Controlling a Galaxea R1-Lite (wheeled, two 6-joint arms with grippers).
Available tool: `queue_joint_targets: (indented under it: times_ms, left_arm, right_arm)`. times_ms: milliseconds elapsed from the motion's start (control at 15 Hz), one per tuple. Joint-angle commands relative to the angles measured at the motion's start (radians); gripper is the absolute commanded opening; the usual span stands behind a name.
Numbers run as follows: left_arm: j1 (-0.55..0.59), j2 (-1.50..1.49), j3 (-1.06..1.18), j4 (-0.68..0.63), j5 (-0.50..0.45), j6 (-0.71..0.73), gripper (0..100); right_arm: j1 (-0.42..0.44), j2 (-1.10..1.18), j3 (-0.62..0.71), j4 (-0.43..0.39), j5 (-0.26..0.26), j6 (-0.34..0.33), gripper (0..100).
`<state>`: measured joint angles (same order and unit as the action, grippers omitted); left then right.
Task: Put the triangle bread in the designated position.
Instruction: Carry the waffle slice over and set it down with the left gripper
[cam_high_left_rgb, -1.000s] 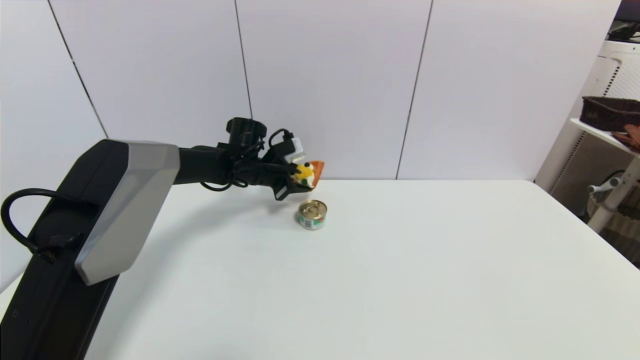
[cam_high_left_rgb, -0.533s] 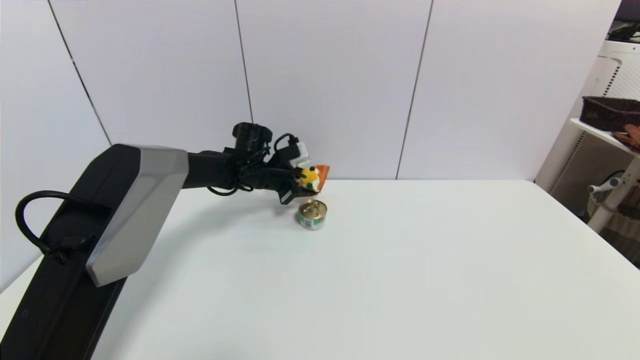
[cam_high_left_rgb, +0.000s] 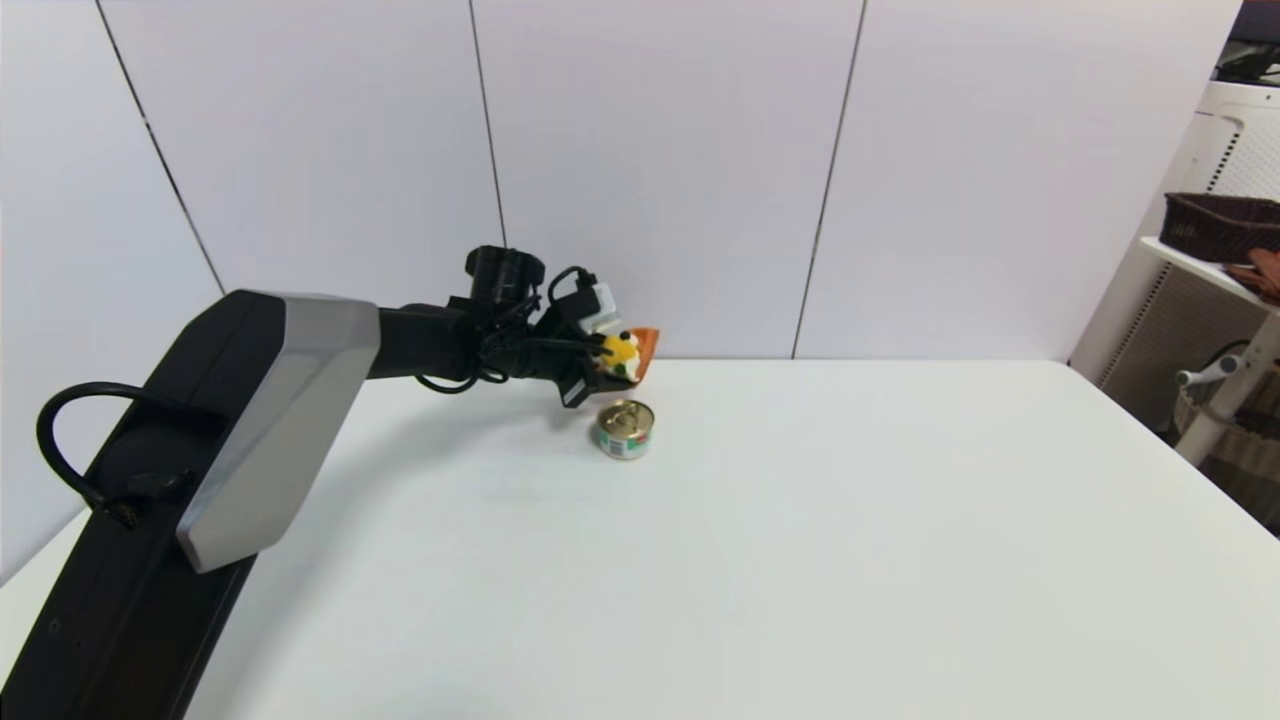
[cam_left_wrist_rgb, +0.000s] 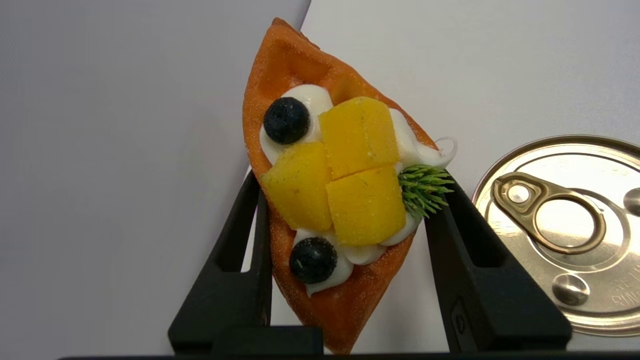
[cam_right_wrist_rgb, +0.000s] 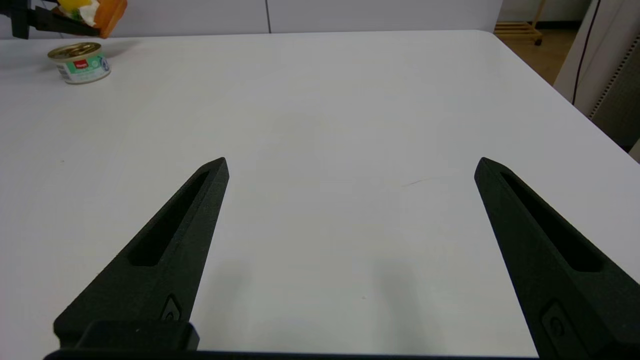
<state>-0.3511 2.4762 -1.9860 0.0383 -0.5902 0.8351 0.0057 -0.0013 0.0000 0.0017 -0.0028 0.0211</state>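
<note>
**Triangle bread held above the tin can**

I had the left gripper (cam_high_left_rgb: 612, 368) reached out toward the far edge of the white table (cam_high_left_rgb: 800, 520), near the wall. Its fingers (cam_left_wrist_rgb: 240, 280) were clamped on the triangle bread (cam_high_left_rgb: 630, 352), one on each side of the wedge, and the pastry hung in the air, clear of the tabletop. In the left wrist view I could see the bread's (cam_left_wrist_rgb: 340, 200) topping facing the camera: yellow fruit pieces, white cream, two dark berries and a green sprig.

A small round tin can (cam_high_left_rgb: 625, 429) with a gold pull-tab lid stood upright on the table just below and beside the held bread, not touching it. In the left wrist view its lid (cam_left_wrist_rgb: 565, 230) lay next to one finger.

My right gripper (cam_right_wrist_rgb: 350, 170) sat low over the near part of the table, well apart from the can, its fingers spread wide and holding nothing.
</note>
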Motion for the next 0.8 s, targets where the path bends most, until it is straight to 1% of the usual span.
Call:
queue_joint_targets:
  times_ms: [67, 800]
  left_arm:
    - [0.001, 0.006, 0.001, 0.0, -0.003, -0.001, 0]
    - [0.004, 0.021, 0.001, 0.0, -0.003, -0.025, 0]
  right_arm:
    - [0.0, 0.001, 0.0, 0.0, 0.0, 0.0, 100]
    - [0.0, 0.001, 0.0, 0.0, 0.0, 0.0, 100]
